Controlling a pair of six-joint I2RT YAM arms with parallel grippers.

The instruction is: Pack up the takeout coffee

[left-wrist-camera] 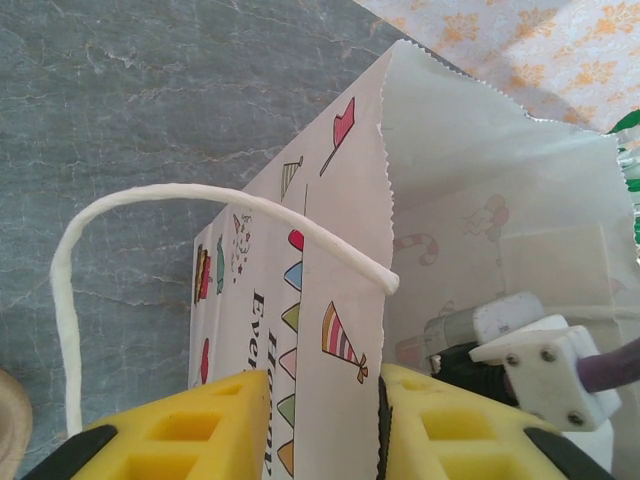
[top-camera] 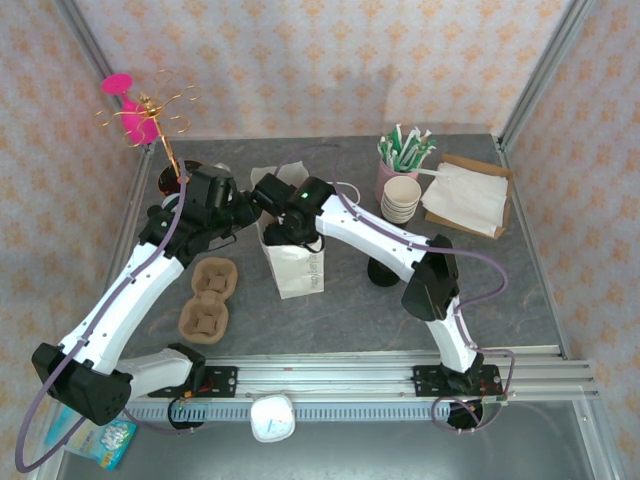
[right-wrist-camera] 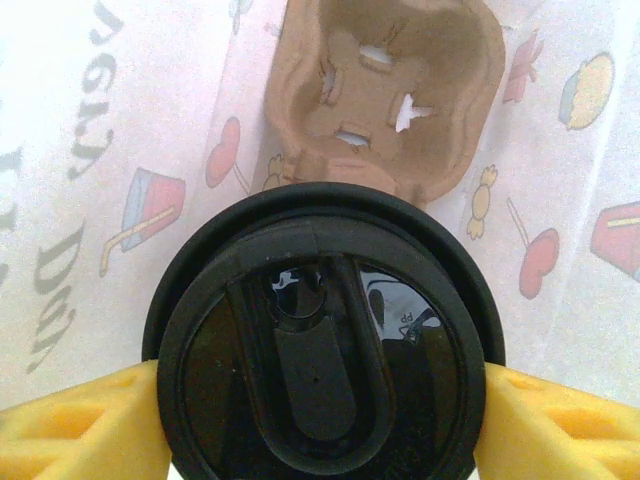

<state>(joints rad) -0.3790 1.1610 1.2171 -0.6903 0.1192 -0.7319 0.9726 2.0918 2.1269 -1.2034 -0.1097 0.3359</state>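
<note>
Nearly done: right gripper (right-wrist-camera: pixel 320 405) clamps lidded coffee cup (right-wrist-camera: pixel 320 340) inside bag (left-wrist-camera: pixel 470 200), over carrier (right-wrist-camera: pixel 390 90) at btm. Left gripper (left-wrist-camera: pixel 380 430) is part open at bag wall. To do: seat cup, release.

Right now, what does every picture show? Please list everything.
White printed paper bag: one, white, standing open at table centre.
Small black lidded paper cup: one, black, inside the bag.
Brown pulp cup carrier: one, brown, in the bag below the cup.
Brown pulp carrier: one, brown, left of the bag.
Stack of cream paper cups: one, cream, far right.
Pink cup of sticks: one, pink, behind that stack.
White napkins: one pile, white, far right corner.
Pink fan ornament: one, pink, far left.
Left fingers: two, yellow, part open at the bag's wall.
Right fingers: two, yellow, gripping the cup.
</note>
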